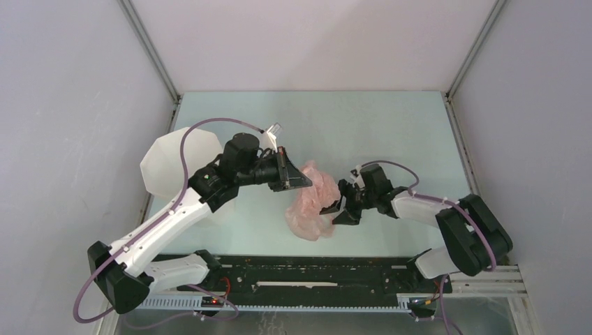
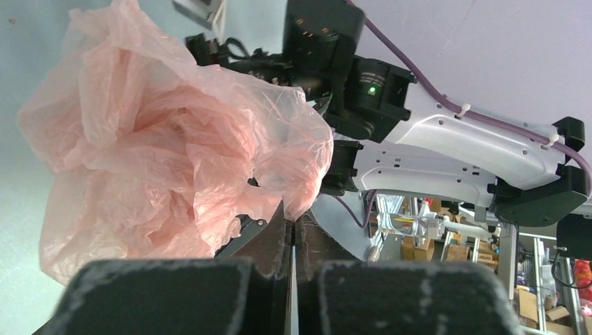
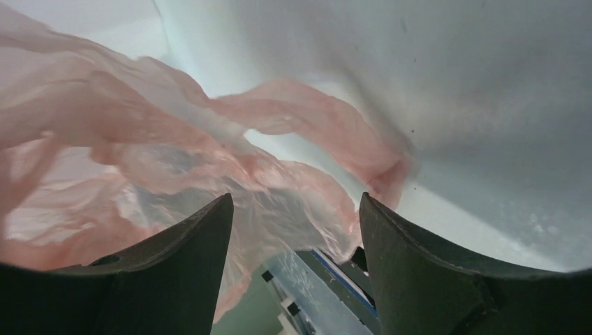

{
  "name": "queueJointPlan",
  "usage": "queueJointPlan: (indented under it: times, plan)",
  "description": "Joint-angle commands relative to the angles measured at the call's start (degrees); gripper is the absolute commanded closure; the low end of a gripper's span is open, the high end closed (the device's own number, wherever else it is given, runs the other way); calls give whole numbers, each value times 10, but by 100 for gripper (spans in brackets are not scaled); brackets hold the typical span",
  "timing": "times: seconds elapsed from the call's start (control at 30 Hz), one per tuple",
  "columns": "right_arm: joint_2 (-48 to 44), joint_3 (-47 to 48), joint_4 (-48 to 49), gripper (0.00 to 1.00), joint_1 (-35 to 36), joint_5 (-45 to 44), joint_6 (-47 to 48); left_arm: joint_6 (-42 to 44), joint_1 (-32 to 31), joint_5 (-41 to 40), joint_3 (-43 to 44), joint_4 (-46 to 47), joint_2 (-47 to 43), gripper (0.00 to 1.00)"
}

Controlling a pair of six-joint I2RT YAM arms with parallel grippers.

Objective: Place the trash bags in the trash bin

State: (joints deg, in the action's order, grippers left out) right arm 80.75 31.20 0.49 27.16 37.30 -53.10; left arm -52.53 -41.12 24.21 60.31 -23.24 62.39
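The pale-pink trash bag [image 1: 311, 202] hangs crumpled over the middle of the table, between the two grippers. My left gripper [image 1: 304, 182] is shut on an edge of it; in the left wrist view the pads [image 2: 283, 234] pinch the film and the bag [image 2: 167, 146] bulges up and to the left. My right gripper [image 1: 341, 209] is at the bag's right side and is open. In the right wrist view its gripper [image 3: 294, 204] has bag film [image 3: 209, 174] just ahead of and partly between the fingers. The white faceted trash bin [image 1: 171, 164] stands at the far left, behind my left arm.
Grey walls close in the table on the left, back and right. A black rail [image 1: 307, 272] runs along the near edge between the arm bases. My right arm [image 2: 454, 139] fills the right side of the left wrist view.
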Motion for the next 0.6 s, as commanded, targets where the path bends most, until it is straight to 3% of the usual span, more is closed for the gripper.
queueJointPlan:
  times: [0.0,0.17,0.4,0.57]
  plan:
    - [35,16,35,26,45,-25,-34,3,-2,14,14,11,2,100]
    - [24,19,-13,29,57,-53,-13,6,-2,9,13,11,-3,100]
    - [-89,19,-179,27,28,-112,72,16,-1,9,11,7,-5,100]
    - [-142,19,-201,25,33,-109,56,24,-1,21,17,7,11,100]
